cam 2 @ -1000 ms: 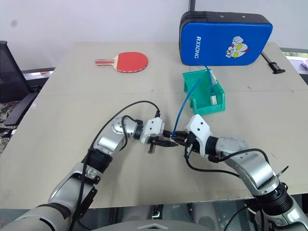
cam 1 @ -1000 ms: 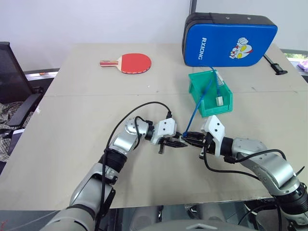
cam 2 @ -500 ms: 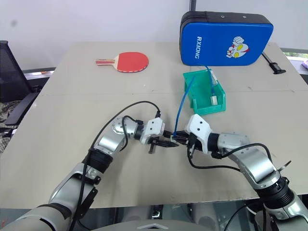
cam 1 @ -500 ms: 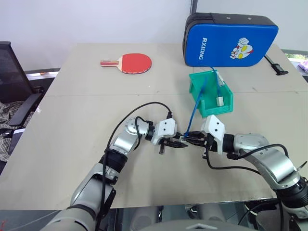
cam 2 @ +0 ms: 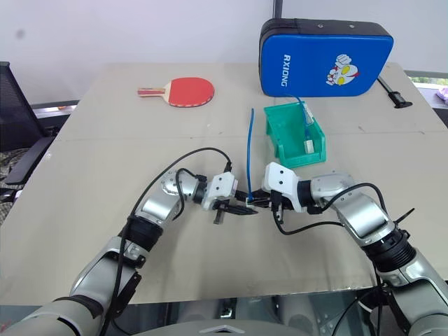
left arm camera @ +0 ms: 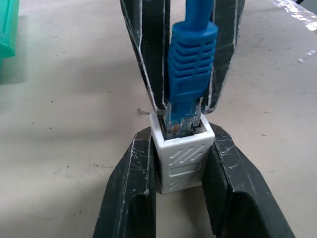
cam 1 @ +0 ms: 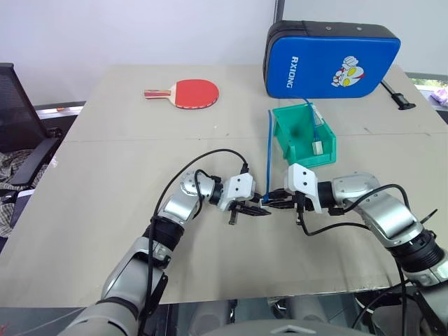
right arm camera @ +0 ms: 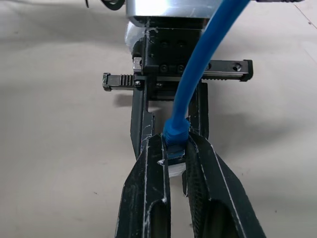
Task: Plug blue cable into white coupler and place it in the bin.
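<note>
Meeting mid-table: two grippers, one blue cable, one white coupler.

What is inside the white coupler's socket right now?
The blue cable's clear plug sits in the mouth of the white coupler. How deep it goes is hidden by the coupler's walls, so full seating cannot be seen.

Beige table, seam running across its middle. Near far edge: red table-tennis paddle lying flat; toward far right corner, blue padded case standing. Just before case, green bin. Small black object at right edge.
</note>
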You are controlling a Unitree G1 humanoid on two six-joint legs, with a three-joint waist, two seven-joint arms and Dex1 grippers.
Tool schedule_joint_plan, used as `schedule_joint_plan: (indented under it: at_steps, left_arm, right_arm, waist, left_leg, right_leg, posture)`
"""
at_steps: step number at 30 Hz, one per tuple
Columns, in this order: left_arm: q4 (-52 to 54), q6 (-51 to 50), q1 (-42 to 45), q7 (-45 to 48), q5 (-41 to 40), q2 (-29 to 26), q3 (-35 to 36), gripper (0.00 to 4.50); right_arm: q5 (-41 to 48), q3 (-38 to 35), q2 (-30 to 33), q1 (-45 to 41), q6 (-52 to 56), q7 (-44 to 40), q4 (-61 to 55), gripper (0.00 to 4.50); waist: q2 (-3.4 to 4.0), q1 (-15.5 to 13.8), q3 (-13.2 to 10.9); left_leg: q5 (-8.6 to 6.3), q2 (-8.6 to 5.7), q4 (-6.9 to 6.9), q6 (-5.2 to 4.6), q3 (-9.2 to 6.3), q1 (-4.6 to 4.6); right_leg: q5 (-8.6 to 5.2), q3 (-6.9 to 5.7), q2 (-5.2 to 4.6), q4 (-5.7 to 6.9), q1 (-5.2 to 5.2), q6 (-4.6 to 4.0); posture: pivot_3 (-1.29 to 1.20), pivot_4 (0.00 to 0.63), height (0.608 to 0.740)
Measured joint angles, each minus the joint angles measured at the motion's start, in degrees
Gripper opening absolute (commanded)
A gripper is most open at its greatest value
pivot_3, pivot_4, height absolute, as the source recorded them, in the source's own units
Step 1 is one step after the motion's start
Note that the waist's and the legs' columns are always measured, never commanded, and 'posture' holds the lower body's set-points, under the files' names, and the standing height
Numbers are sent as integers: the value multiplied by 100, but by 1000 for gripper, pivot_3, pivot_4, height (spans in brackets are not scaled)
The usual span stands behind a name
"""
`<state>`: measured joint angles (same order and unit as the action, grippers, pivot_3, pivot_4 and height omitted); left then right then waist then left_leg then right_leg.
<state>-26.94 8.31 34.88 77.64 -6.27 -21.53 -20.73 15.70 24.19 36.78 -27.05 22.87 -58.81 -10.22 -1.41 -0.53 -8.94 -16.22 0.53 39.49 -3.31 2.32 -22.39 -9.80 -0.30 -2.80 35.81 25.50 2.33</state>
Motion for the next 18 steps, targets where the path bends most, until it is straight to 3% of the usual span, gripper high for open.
schedule_joint_plan:
  at_steps: [11, 15, 18]
  left_arm:
    - [1, -2, -18, 4, -1, -23, -3, 667]
    - [0, -1, -38, 4, 31, -90, -6, 667]
    - [20, -13, -36, 34, 40, -107, 0, 667]
  right_arm:
    - [-157, 45, -113, -53, -455, -235, 402, 0]
    - [-351, 161, -206, -127, -453, -227, 409, 0]
    - [-329, -3, -494, -9, -357, -71, 573, 1160]
  waist:
    - [1, 12, 15]
    - [-1, 66, 25]
    - [-6, 114, 30]
  left_leg:
    - [0, 3, -1, 0, 3, 9]
    - [-1, 8, -14, 0, 5, 60]
    - [-1, 16, -14, 0, -1, 62]
  right_leg:
    - [0, 2, 1, 1, -4, 0]
    - [-15, 2, 4, 0, -45, -20]
    - [-15, 0, 10, 0, -50, -21]
  posture:
    - [0, 150, 731]
    - [0, 150, 731]
    - [0, 150, 731]
